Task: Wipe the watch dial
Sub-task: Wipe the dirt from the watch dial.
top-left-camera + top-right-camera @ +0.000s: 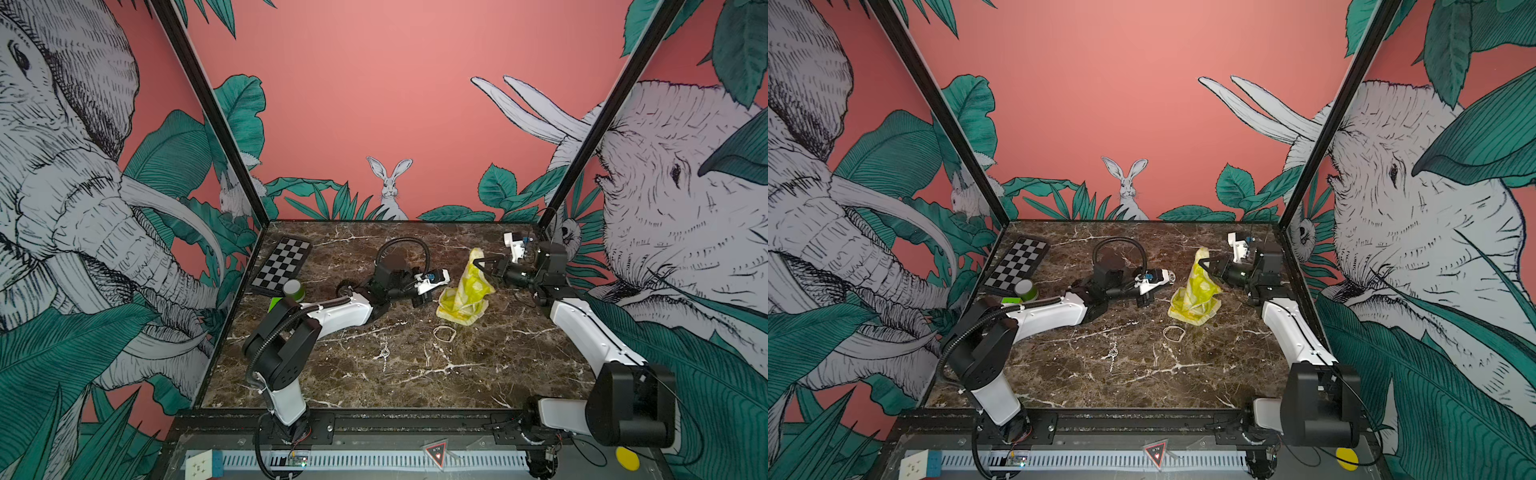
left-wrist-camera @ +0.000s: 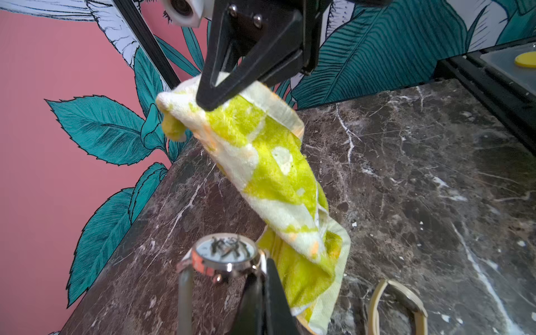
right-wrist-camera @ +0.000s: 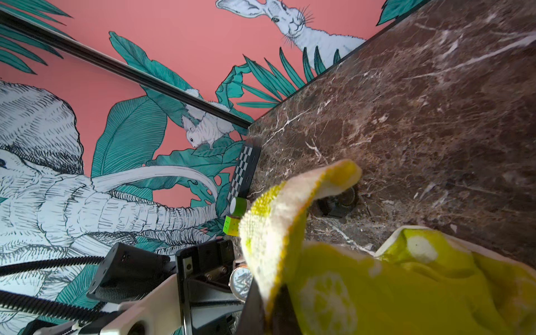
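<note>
Terry cloth [image 1: 467, 291], lime-green blotches on cream with a little orange, hangs from the right pincer [image 1: 478, 263]. Its black fingers are pressed together on one top corner, and the lower folds crumple on the counter [image 1: 415, 374], a brown marble slab with white veins.

The left pincer [image 2: 226, 268] is closed on the watch [image 2: 226, 255], gripping the strap beside the round, silvery metal case, well above the counter near the middle. The pale dial [image 2: 224, 249] carries dark scribbled smears. The cloth drapes just beside the watch; whether the two touch I cannot tell.

A tan rubber band [image 1: 444, 333] lies in a flat loop in front of the cloth. Toward the far left corner sit a black-and-white chessboard [image 1: 282, 266], a green tape roll [image 1: 294, 289] with a white core, and a green cube [image 3: 231, 229] beside the roll.
</note>
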